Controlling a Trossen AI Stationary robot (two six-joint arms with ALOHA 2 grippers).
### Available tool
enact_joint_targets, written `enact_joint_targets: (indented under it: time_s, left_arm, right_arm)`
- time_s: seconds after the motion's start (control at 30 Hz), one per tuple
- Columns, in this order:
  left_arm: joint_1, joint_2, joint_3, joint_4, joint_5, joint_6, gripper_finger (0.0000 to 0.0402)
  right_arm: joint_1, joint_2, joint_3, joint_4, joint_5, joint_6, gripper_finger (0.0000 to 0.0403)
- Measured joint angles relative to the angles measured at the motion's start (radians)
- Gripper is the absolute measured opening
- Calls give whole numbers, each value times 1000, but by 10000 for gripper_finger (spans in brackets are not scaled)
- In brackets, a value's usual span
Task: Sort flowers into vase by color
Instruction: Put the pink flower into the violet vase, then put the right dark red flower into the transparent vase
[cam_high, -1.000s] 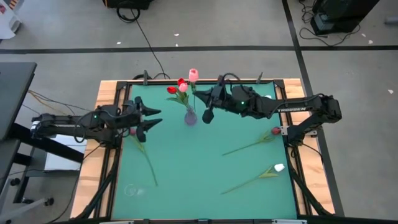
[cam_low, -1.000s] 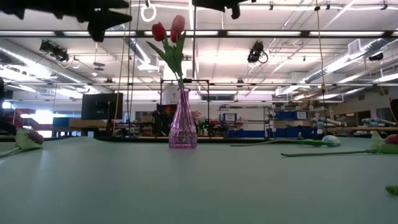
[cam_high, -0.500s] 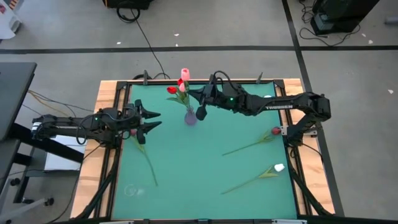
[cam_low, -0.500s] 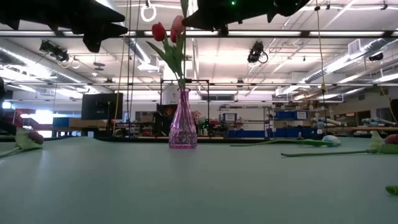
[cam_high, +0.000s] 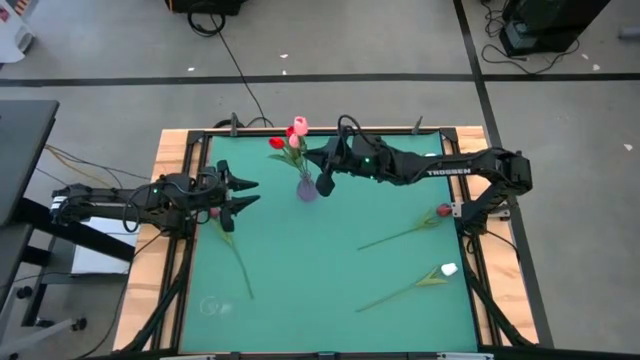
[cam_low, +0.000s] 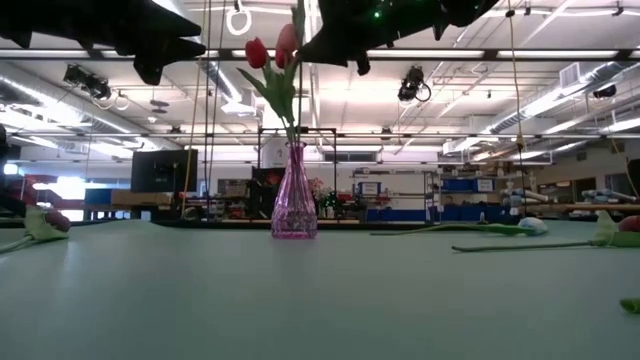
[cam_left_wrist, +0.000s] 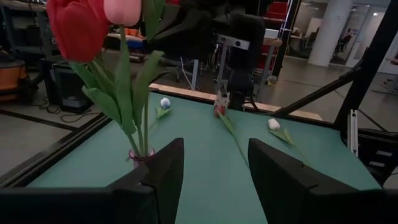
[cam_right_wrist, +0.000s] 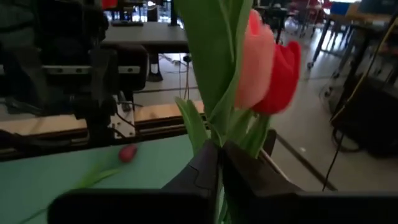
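1. Three tulips (cam_high: 293, 140), waxy buds on thin green stems, stand in faceted pink glass vase (cam_low: 294, 196)
2. Right gripper (cam_high: 324, 168) beside vase, fingers nearly together around a stem; grip unclear
3. Left gripper (cam_high: 238, 192) spread, empty

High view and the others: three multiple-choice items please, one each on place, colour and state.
1. The white tulip lies: A on the floor; B on the green mat, right arm's side; C on the wooden frame.
2. The vase is: A pink-purple; B yellow; C black.
3. The left gripper is: A shut on a stem; B open, empty; C out of view.
B, it lies flat on the mat; A, the low view shows pink-purple glass; B, its wrist view shows a wide gap.
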Motion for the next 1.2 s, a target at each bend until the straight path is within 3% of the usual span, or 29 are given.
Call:
enact_joint_targets:
  time_s: [0.1,0.27,0.43,0.57,0.83,1.2]
  left_arm:
    - [0,0,0,0,-10,-6,183]
    - [2,18,1,22,-332,-296,183]
    - [1,21,1,23,-352,-337,183]
    - [1,20,1,26,-355,-337,183]
    - [0,19,1,12,-335,-257,183]
    - [0,19,1,23,-1,-261,183]
  right_arm:
    - [-7,0,0,-30,0,38,72]
    - [-18,-5,0,-118,-22,62,168]
    - [-20,-11,0,-120,-24,63,240]
    - [-19,-11,0,-128,-36,61,251]
    - [-20,-77,0,-165,-46,31,236]
    - [-54,-309,0,-352,-306,85,252]
